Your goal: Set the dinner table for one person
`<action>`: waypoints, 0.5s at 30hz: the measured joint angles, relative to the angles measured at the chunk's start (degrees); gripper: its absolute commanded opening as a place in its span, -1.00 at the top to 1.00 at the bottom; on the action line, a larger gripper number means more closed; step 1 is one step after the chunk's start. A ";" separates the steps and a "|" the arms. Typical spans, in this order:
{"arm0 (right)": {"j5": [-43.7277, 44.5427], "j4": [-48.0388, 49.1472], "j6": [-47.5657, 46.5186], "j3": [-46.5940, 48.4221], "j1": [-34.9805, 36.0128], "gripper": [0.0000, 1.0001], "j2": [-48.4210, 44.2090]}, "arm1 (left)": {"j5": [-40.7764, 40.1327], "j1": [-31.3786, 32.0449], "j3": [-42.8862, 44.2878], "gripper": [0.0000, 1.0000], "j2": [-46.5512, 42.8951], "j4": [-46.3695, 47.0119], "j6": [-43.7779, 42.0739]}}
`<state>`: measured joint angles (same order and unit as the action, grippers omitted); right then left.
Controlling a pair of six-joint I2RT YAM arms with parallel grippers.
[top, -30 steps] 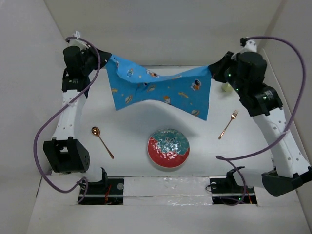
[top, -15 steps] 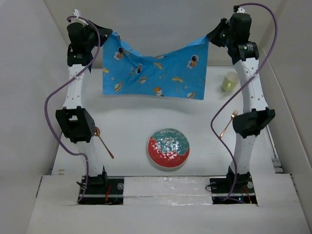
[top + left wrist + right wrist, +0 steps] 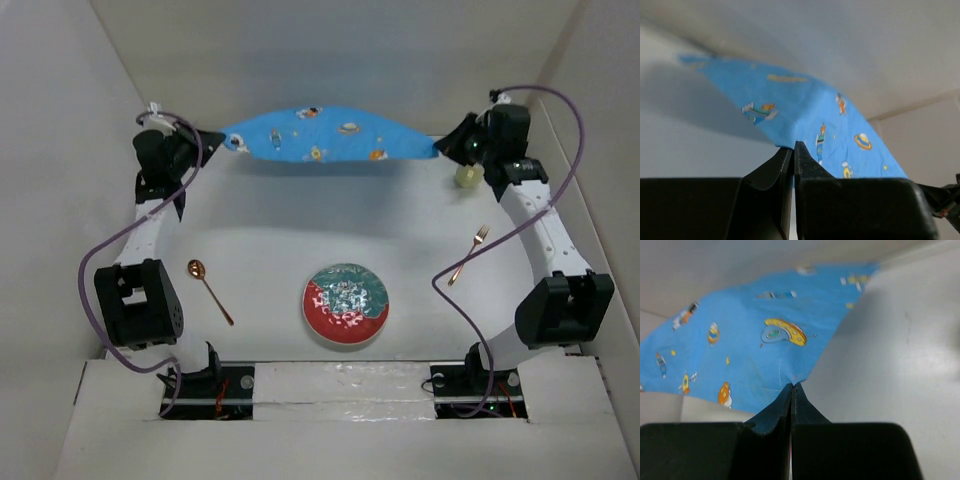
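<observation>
The blue patterned cloth mat [image 3: 328,135] is stretched in the air over the far part of the white dinner table [image 3: 280,235], billowing almost flat. My left gripper [image 3: 221,143] is shut on its left corner; in the left wrist view the gripper [image 3: 793,145] pinches the mat [image 3: 810,110]. My right gripper [image 3: 438,148] is shut on its right corner; in the right wrist view the gripper [image 3: 792,385] pinches the mat [image 3: 750,345]. A red and teal plate [image 3: 345,302] lies near the front middle. A copper spoon [image 3: 208,288] lies left, a copper fork [image 3: 467,254] right.
A pale yellow cup [image 3: 466,177] stands at the far right, just beside my right wrist. White side walls close in the table at left, right and back.
Both arms have come down and forward from high up. The mat, which hung down like a curtain, now floats nearly flat, still high over the far part of the table.
</observation>
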<state>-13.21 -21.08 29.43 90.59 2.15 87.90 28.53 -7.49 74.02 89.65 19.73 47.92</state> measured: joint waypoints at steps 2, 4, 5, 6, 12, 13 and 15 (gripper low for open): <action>-1.53 2.67 0.20 -8.76 0.00 1.00 -0.28 | 1.03 -0.39 -5.22 1.00 -0.79 3.61 -0.20; -2.47 3.72 0.24 -15.74 -0.17 1.00 2.27 | 1.36 -0.66 -15.91 1.00 0.35 5.44 -0.63; -2.67 3.74 0.31 -18.56 -0.22 1.00 4.13 | 1.57 -0.61 -19.41 1.00 1.25 5.55 -0.96; -2.71 3.58 0.37 -20.61 -0.28 1.00 5.86 | 1.70 -0.61 -22.18 1.00 2.51 5.53 -1.36; -2.49 2.75 0.63 -26.56 -0.31 1.00 11.10 | 1.81 -0.48 -28.76 1.00 8.59 4.04 -3.76; -2.45 2.86 0.63 -26.73 -0.31 1.00 11.10 | 1.70 -0.48 -29.11 1.00 8.66 3.85 -4.24; -2.21 4.02 0.68 -27.65 -0.31 1.00 11.06 | 1.46 -0.48 -29.31 1.00 8.66 3.10 -5.31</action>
<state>-15.42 -17.06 30.11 62.94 1.85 98.96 30.00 -7.97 44.71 98.30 22.83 42.61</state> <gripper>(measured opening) 0.009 0.007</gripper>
